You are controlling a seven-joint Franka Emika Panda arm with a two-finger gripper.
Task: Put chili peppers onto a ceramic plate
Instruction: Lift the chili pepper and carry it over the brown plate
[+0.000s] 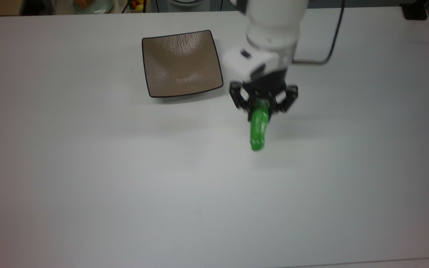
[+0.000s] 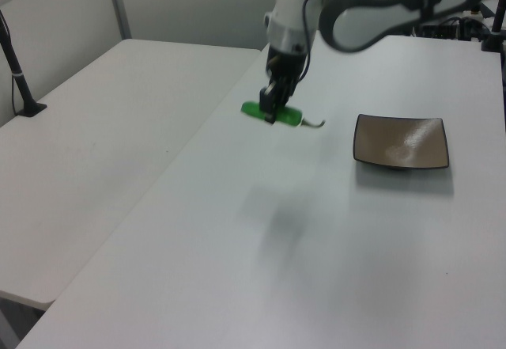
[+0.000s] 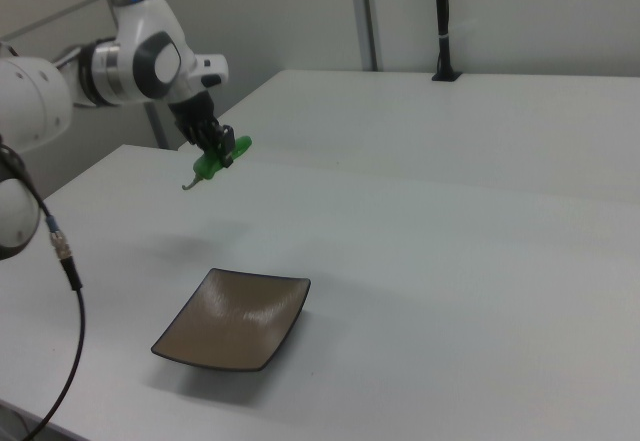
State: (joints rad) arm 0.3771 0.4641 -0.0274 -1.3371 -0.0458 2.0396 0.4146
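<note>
The claw (image 1: 262, 101) is closed on the chili pepper (image 1: 258, 128), holding it in the air above the white surface (image 1: 125, 186), near the upper middle of the top view. The pepper's long axis points toward the frame's bottom. The ceramic plate (image 1: 182, 63) is empty and lies to the frame's left of the claw, slightly higher, so the carry should probably go that way.
</note>
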